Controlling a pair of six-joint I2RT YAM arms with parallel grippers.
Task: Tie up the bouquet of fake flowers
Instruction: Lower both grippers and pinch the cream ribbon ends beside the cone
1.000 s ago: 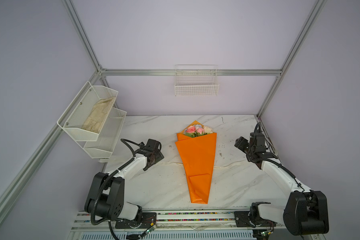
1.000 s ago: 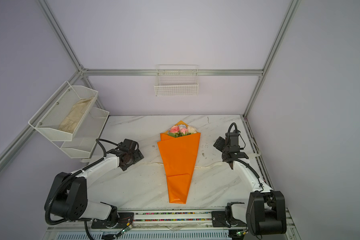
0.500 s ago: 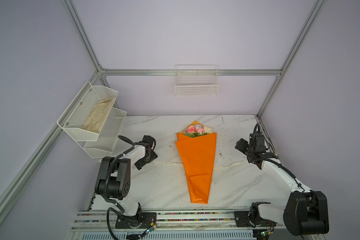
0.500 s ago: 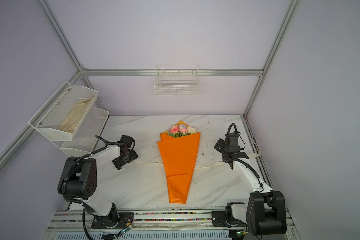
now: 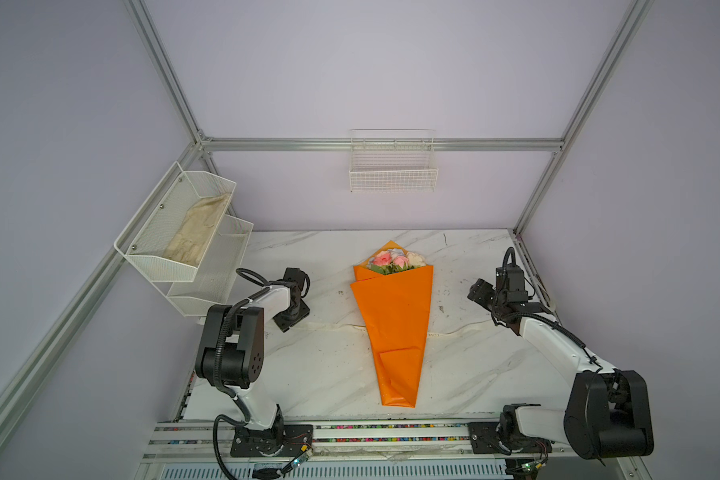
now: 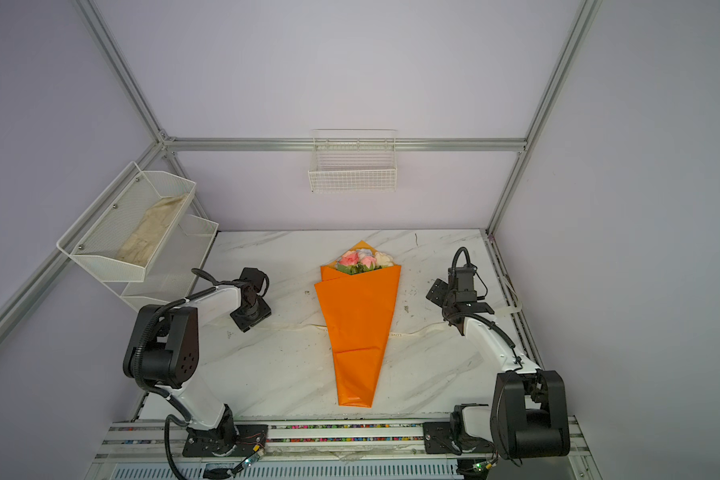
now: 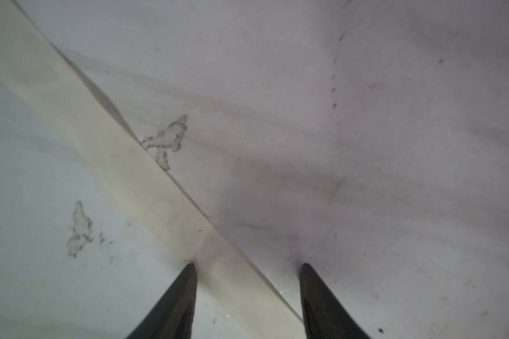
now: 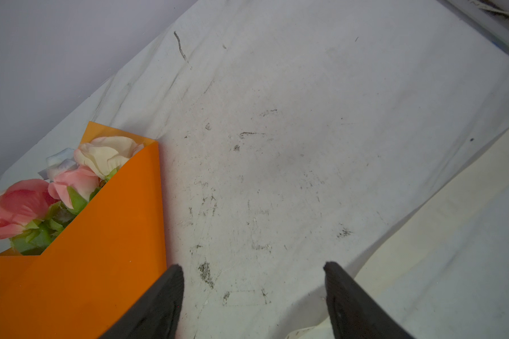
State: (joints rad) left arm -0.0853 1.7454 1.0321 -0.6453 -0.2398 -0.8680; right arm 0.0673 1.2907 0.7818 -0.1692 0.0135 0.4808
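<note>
Cream ribbon (image 7: 147, 176) slanting across scuffed white table (image 7: 365, 146), between two dark, parted fingers (image 7: 174, 302).

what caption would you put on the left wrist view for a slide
Left tool open, tips straddling the cream ribbon lying flat on the marble table

Soft, even overhead light fills both top views, which are bright and sharp with only faint shadows beside the bouquet of fake flowers (image 5: 393, 324) on the table (image 5: 316, 374), whereas the left wrist view is dim and blurry, a grey shadow falling beside the ribbon (image 7: 141, 182).
</note>
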